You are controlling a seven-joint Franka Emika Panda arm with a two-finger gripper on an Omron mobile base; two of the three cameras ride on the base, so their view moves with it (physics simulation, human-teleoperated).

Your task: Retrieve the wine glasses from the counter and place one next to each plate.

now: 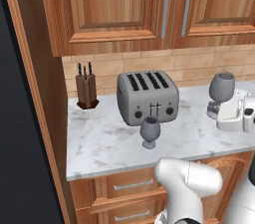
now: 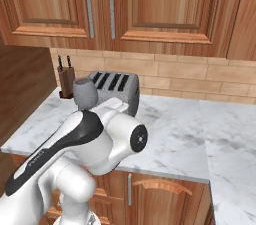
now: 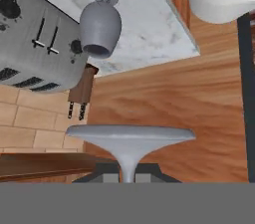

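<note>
Jaws clenched on wine glass [image 1: 221, 87]; toaster [image 1: 148, 97] behind second glass [image 1: 150, 131].

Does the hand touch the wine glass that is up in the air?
Touching. The hand view shows the hand shut on the stem of the wine glass, a dark fingertip at each side.

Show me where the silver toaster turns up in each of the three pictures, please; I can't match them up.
Left base view: the toaster sits at the centre, with its levers and knobs facing the camera.
Right base view: the toaster is left of centre, with its top slots showing.
Hand view: the toaster is at the upper left and appears upside down.
Shared landmark: the knife block standing near it.
</note>
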